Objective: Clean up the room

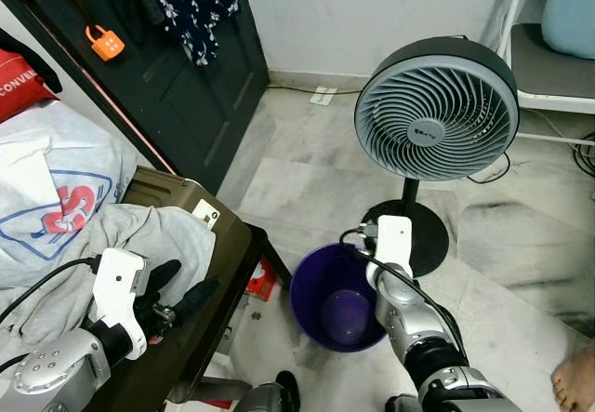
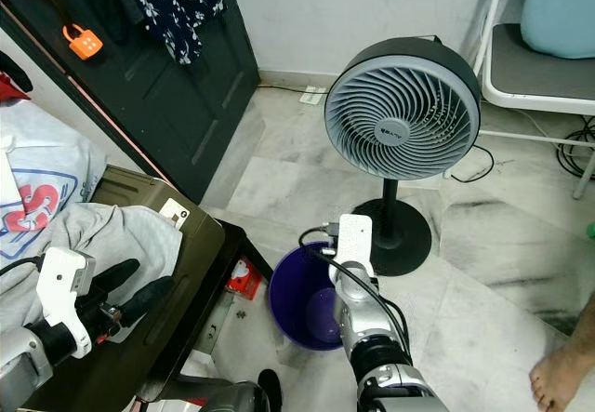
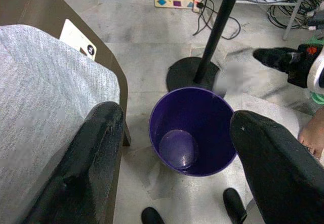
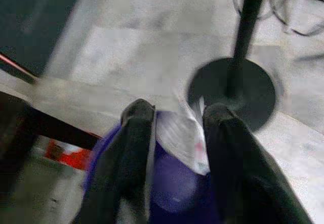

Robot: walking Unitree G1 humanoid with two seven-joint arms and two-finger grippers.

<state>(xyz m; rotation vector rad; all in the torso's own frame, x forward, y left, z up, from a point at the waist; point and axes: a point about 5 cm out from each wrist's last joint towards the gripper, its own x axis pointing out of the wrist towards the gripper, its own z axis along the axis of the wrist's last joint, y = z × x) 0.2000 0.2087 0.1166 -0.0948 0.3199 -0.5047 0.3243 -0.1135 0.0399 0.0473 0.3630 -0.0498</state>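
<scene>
Right gripper first, since its wrist cam is practically on top of it: the two black fingers are open and have just let go of a crumpled white wrapper-looking scrap, some kind of thin plastic or paper with a bit of red print on it. Can't read what it is, the shot is pretty blurry. It's falling right over the purple trash bin, so the scrap is above the bin's mouth, not down inside it.

From the head cams, the right arm reaches down over the near rim of that bin, which sits on the pale marble-tile floor just in front of the round black base of a grey pedestal fan. The bin looks empty apart from its round bottom.

Left gripper is over on the left, hovering above a dark olive-brown table. Fingers are spread wide apart with nothing in them, pretty clear in the left wrist cam. Just beside it on the tabletop lies a grey garment, piled next to a white shirt with a red and blue print.

A small white card sits at the table's far corner. Behind all that there's a dark door with an orange padlock on it.
</scene>
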